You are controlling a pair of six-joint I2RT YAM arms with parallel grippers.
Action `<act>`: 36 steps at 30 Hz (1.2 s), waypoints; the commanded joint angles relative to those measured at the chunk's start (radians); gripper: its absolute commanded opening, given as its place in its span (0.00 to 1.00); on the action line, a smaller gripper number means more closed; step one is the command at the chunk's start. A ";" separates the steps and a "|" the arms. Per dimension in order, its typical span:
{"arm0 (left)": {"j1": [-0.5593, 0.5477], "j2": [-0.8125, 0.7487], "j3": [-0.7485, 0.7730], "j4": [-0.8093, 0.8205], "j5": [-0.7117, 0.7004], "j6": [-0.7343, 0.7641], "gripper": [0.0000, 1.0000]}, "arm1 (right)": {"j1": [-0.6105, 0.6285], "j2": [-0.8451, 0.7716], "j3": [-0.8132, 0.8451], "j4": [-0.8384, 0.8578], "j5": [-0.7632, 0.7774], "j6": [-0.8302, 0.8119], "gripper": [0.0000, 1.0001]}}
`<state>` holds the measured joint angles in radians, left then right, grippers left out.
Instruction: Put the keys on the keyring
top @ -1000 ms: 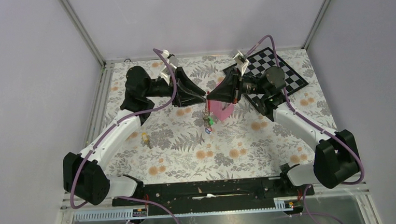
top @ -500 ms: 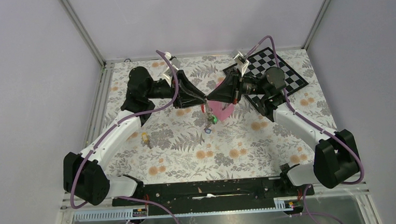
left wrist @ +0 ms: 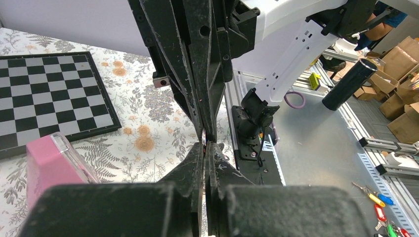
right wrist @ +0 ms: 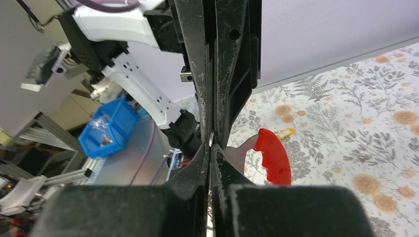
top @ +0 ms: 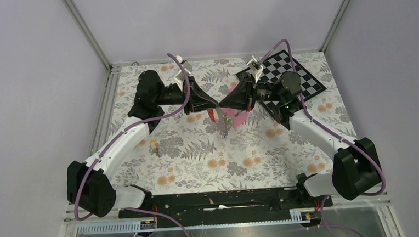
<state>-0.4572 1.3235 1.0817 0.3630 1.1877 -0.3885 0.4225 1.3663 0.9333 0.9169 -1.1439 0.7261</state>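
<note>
Fingers of both my arms meet tip to tip above the middle of the flower-and-fern printed cloth surface [top: 199, 163]. Farthest left on that surface, well apart from everything else, lies a small yellow key [top: 154, 147], flat and alone.

Next come my left fingers [left wrist: 205, 148], pressed fully together with no gap showing, pointing rightward. Right at their tips hangs the keyring [right wrist: 272, 157], a large D-shaped loop with a thick grey side and a red curved bar. In the right wrist view the grey side runs up to the spot where the two pairs of tips meet, and the red bar curves away to one side. I cannot tell which pair actually pinches it.

My right fingers [right wrist: 211, 147] are likewise closed tight, pointing leftward, nose to nose with the left pair. Just below and right of them in the top view stands a pink box with a clear plastic side, upright on the cloth. Farther right, toward the far corner, lies a black-and-white chequered board [top: 282, 78], partly hidden under my right arm.
</note>
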 commanded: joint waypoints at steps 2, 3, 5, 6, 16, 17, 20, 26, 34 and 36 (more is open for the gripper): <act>-0.006 -0.026 0.078 -0.230 -0.029 0.175 0.00 | -0.011 -0.066 0.006 -0.153 -0.004 -0.218 0.14; -0.006 -0.024 0.104 -0.320 -0.039 0.227 0.00 | -0.012 -0.077 0.013 -0.223 -0.005 -0.285 0.19; -0.007 -0.007 0.170 -0.520 -0.060 0.384 0.00 | -0.014 -0.097 0.040 -0.384 0.004 -0.429 0.29; -0.009 0.003 0.208 -0.615 -0.071 0.451 0.00 | -0.014 -0.106 0.058 -0.463 0.012 -0.494 0.32; -0.117 0.120 0.477 -1.207 -0.303 0.812 0.00 | -0.014 -0.143 0.063 -0.626 0.015 -0.654 0.48; -0.130 0.139 0.497 -1.234 -0.322 0.822 0.00 | -0.014 -0.143 0.059 -0.616 0.008 -0.649 0.49; -0.159 0.176 0.549 -1.291 -0.347 0.833 0.00 | -0.013 -0.137 0.036 -0.576 -0.003 -0.626 0.51; -0.210 0.206 0.591 -1.295 -0.371 0.803 0.00 | 0.003 -0.125 -0.010 -0.519 -0.035 -0.609 0.51; -0.215 0.215 0.601 -1.295 -0.368 0.783 0.00 | 0.034 -0.126 -0.025 -0.632 -0.048 -0.759 0.49; -0.214 0.215 0.601 -1.296 -0.369 0.783 0.00 | 0.038 -0.127 -0.026 -0.650 -0.047 -0.781 0.48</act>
<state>-0.6716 1.5421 1.6329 -0.9497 0.8207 0.3958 0.4469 1.2434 0.9112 0.2939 -1.1625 0.0265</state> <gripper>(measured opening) 0.013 0.489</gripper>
